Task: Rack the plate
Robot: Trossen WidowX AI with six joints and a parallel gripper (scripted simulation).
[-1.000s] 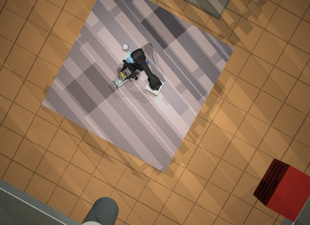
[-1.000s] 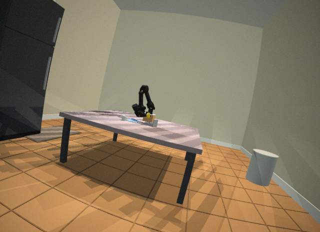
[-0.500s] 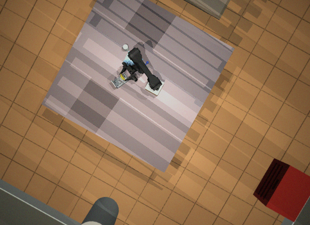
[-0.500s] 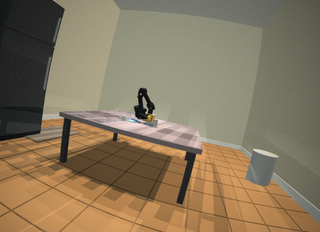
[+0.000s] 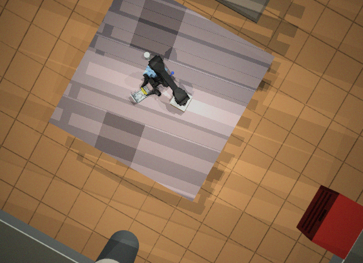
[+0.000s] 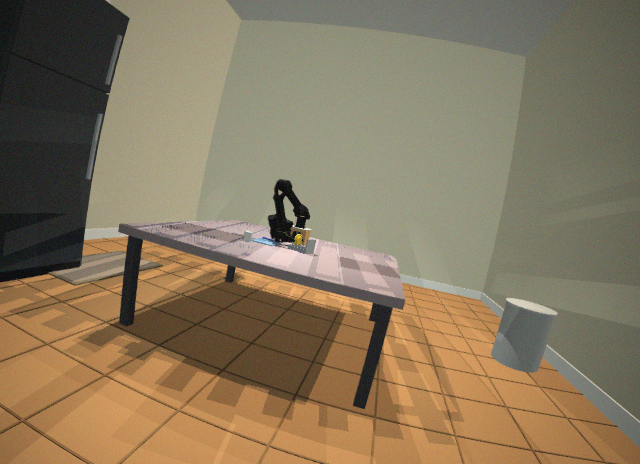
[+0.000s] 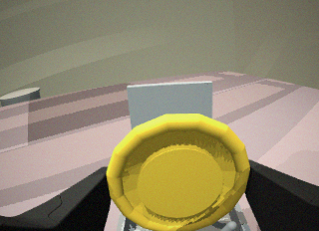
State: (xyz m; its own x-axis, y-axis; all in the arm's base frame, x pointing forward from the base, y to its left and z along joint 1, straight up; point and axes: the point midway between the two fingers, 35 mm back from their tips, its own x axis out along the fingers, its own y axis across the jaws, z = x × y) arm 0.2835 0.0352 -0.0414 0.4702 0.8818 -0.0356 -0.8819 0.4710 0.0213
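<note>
The yellow plate [image 5: 144, 90] [image 6: 297, 239] [image 7: 179, 183] stands upright on edge, its round face towards the wrist camera. My gripper [image 5: 144, 90] [image 7: 178, 173] is shut on the plate, one black finger at its left edge and one at its right. The grey dish rack [image 5: 136, 97] [image 6: 311, 246] [image 7: 169, 103] lies on the table, its tall end panel beyond the plate. The plate is at the rack's end nearest the arm, seen from above. Its lower edge and the slots are mostly hidden, so I cannot tell whether it sits between rails or touches the rack.
A white cup [image 5: 146, 54] [image 6: 248, 236] and a light blue cloth-like sheet [image 5: 150, 72] [image 6: 264, 240] are near the arm. A small blue object [image 5: 172, 73] lies beside the arm. The arm's base stands on a pale block [image 5: 185, 106] [image 6: 308, 236].
</note>
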